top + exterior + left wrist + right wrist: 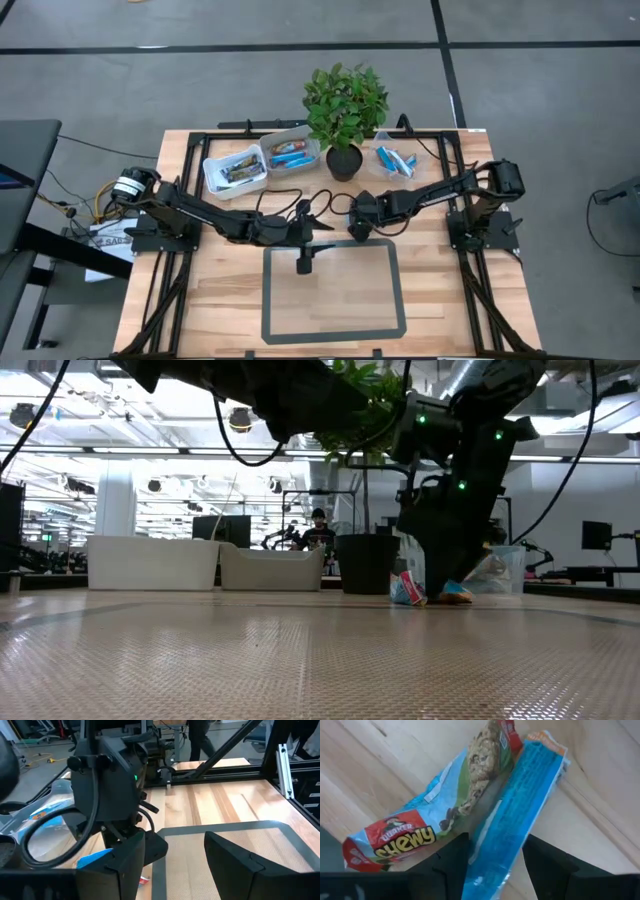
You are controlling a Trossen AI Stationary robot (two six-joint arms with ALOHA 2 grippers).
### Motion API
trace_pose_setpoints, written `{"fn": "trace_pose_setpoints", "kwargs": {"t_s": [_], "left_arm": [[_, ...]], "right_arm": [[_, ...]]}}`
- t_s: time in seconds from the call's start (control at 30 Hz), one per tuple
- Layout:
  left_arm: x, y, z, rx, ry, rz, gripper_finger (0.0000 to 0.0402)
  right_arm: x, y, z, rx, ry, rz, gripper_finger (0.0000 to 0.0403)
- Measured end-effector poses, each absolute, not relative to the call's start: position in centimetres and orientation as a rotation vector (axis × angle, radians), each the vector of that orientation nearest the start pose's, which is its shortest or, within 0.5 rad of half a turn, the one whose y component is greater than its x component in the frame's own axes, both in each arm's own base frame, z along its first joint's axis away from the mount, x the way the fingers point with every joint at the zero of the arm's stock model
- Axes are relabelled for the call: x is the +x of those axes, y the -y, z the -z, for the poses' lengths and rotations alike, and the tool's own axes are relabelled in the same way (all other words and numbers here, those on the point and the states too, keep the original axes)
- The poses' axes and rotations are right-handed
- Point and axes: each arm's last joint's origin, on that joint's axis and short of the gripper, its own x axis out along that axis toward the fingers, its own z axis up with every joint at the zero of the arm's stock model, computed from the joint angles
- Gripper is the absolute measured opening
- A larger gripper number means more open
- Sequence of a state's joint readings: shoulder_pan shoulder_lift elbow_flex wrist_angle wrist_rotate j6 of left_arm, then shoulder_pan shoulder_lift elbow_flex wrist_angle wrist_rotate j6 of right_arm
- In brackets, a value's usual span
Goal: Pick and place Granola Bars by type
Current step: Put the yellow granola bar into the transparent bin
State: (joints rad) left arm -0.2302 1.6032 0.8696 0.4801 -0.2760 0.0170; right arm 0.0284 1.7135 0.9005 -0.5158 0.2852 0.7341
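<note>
In the right wrist view two granola bars lie side by side on the wood: a blue bar [520, 805] with an orange end, and a blue-white-red Chewy bar [435, 815]. My right gripper [495, 865] points down near the table's middle [358, 230], open, with one finger on each side of the blue bar's end. The low view shows the bars [408, 590] at its fingertips. More blue bars [395, 160] lie right of the plant pot. My left gripper [175, 865] is open and holds nothing, over the taped rectangle's far edge [305, 262]. My right gripper comes from above, pointing down, and its fingers [452, 865] stand on either side of the blue bar's end [490, 875]. The bar lies flat on the table. I cannot tell whether the fingers touch it.
Two opaque tubs [235, 170] [290, 153] holding bars stand at the far left of the table. A potted plant [345, 105] stands at the far middle. A grey taped rectangle [400, 300] marks the near half. Black frame rails run along both sides.
</note>
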Motion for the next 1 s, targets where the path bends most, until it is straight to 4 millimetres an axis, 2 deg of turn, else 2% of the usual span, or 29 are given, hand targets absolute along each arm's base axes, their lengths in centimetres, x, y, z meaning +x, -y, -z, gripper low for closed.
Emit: {"fn": "trace_pose_setpoints", "kwargs": {"t_s": [0.13,0.4,0.53,0.77,1.0], "left_arm": [[33.6,7.1,-22.4,0.079,-0.244,-0.044,0.0199],[33.6,7.0,-22.4,0.082,-0.242,-0.065,0.0199],[33.6,6.9,-22.4,0.086,-0.245,-0.097,0.0199],[33.5,6.6,-22.2,0.047,-0.259,-0.205,0.0199],[33.5,6.5,-22.2,0.032,-0.254,-0.236,0.0199]], "right_arm": [[29.3,-0.1,-13.2,0.424,-1.173,0.666,0.0156],[29.4,-0.1,-13.3,0.427,-1.169,0.663,0.0075],[29.4,-0.2,-13.3,0.422,-1.167,0.665,0.0047],[29.3,-0.6,-13.4,0.363,-1.135,0.708,0.0036],[29.1,-1.6,-14.2,0.327,-1.077,0.742,0.0037]]}}
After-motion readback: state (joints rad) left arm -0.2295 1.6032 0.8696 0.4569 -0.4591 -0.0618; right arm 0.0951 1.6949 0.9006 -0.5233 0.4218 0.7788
